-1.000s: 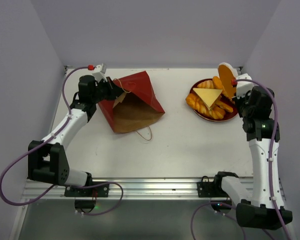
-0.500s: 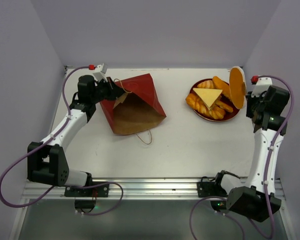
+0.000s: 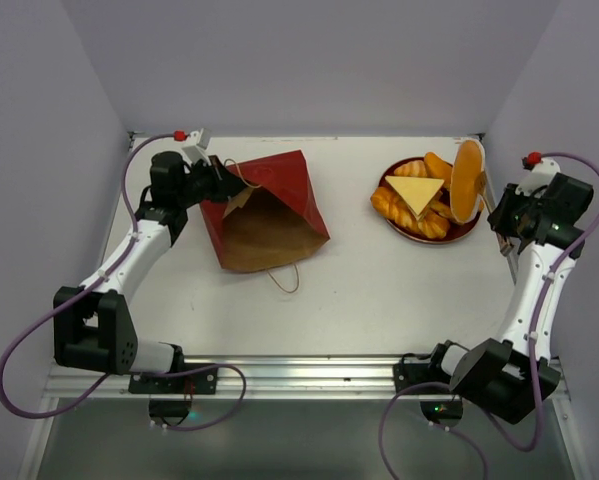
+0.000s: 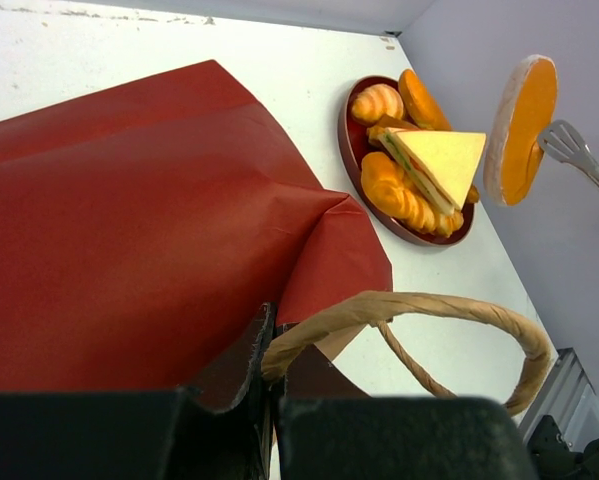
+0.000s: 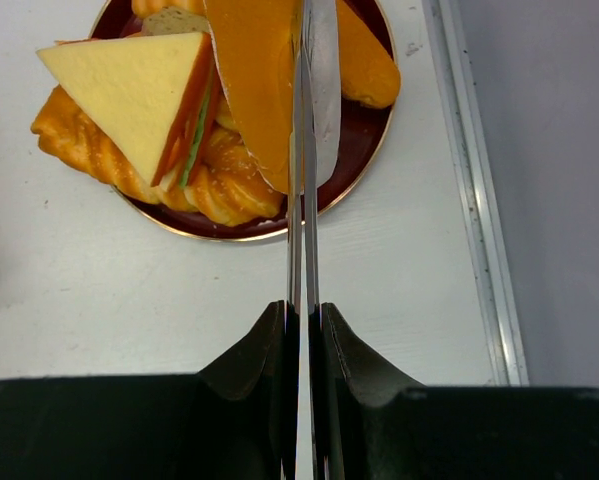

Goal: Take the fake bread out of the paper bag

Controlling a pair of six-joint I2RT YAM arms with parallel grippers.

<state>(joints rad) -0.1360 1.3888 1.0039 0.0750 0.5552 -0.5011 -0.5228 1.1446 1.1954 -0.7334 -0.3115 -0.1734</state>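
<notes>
Swung outward with round orange toy bread (image 3: 467, 180) on tongs (image 5: 301, 230) pinched in the right gripper (image 5: 302, 315), over the plate (image 3: 457, 236) rim. Pinching the paper bag (image 3: 279, 185) handle (image 4: 419, 302) in the left gripper (image 4: 275, 340); unloading judged nearly done.

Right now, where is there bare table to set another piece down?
Bare table lies between the paper bag and the plate, and across the near strip in front of both. The plate is crowded with fake bread, with tongs holding a round piece over it.

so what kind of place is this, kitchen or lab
Probably a robot lab bench, not a kitchen: a white table boxed in by plain walls, robot arms bolted to a rail, and toy bread on a plate.
</notes>
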